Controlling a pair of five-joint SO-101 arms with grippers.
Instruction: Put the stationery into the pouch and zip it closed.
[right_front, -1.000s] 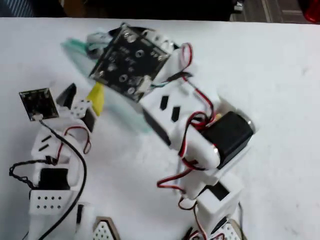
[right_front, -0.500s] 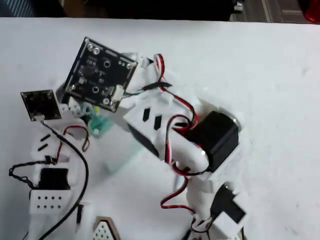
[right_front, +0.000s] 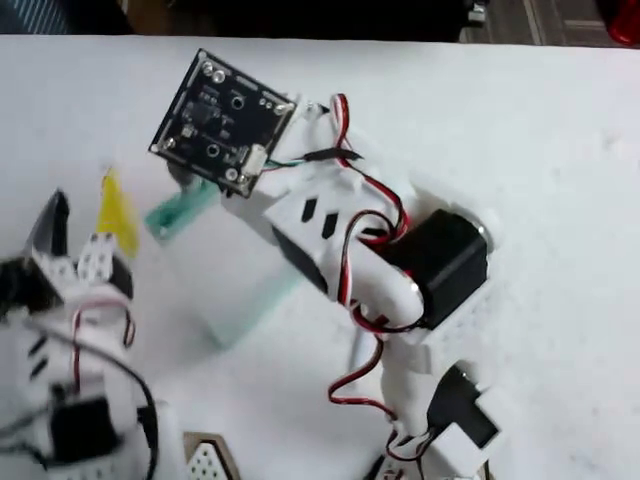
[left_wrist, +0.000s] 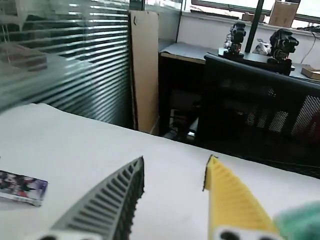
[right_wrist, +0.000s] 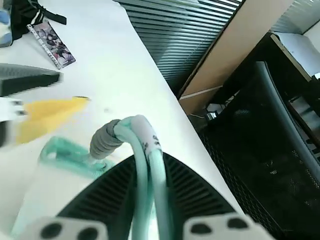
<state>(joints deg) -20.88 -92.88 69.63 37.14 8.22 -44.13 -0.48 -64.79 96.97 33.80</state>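
The translucent pouch (right_front: 215, 270) with its teal edging lay flat on the white tabletop (right_front: 520, 150), between the two arms. Its contents could not be made out in any view.

In the right wrist view, the right tool (right_wrist: 150, 160) was clenched on a teal cord (right_wrist: 142, 142). The cord looped up through a grey sleeve and ran down between the black jaws. The pouch's teal end lay on the tabletop just beyond the jaws. The high view hid this grip under the arm's square camera board (right_front: 222, 122), showing only the pouch's teal end poking out beside it.

The left tool (right_front: 85, 200) sat near the tabletop's left edge, apart from the pouch. Its dark finger and yellow finger (right_front: 116, 212) were spread and held nothing. The left wrist view confirmed the gap, with bare tabletop between the two ridged fingers and a blurred patch of teal at one corner.

A small printed card (left_wrist: 20, 186) lay on the tabletop well away from the pouch. It appeared in both wrist views but not from above.
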